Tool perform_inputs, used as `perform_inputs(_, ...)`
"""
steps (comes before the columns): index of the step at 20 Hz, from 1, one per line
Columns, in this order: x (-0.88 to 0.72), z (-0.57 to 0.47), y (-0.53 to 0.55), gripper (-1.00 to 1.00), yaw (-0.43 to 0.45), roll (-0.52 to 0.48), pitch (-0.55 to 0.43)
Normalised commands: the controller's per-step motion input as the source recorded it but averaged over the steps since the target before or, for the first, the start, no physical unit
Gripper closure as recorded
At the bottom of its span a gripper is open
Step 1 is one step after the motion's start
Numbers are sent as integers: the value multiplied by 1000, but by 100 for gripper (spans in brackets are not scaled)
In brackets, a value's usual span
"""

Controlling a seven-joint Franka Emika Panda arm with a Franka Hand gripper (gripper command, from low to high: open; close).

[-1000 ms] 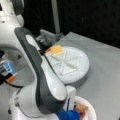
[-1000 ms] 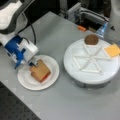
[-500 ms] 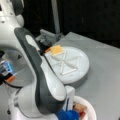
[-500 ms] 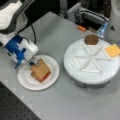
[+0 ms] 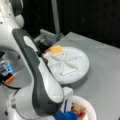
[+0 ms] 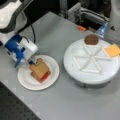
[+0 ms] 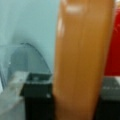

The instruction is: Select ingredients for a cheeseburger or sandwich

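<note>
We see the gripper [image 6: 32, 60] low over the white plate [image 6: 26, 80], its jaws closed on the edge of the top toast square [image 6: 39, 70] of the sandwich [image 6: 40, 72]. Between the jaws, the wrist view shows toast [image 7: 80, 60] as a tan band, red tomato [image 7: 113, 47] beside it. Well apart, the patty [image 6: 91, 39] and cheese square [image 6: 112, 50] lie on the divided tray [image 6: 75, 72].
</note>
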Motion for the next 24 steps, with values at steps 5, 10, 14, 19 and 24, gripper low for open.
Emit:
perform_inputs(5,356,-129,-325,100,331,173,26)
perform_inputs(10,365,-117,-313,100,333,173,22)
perform_inputs(14,366,-100,-308,100,324,174,37)
perform_inputs(19,354,-100,-314,100,323,177,40)
perform_inputs(24,350,-97,-337,100,326,180,41)
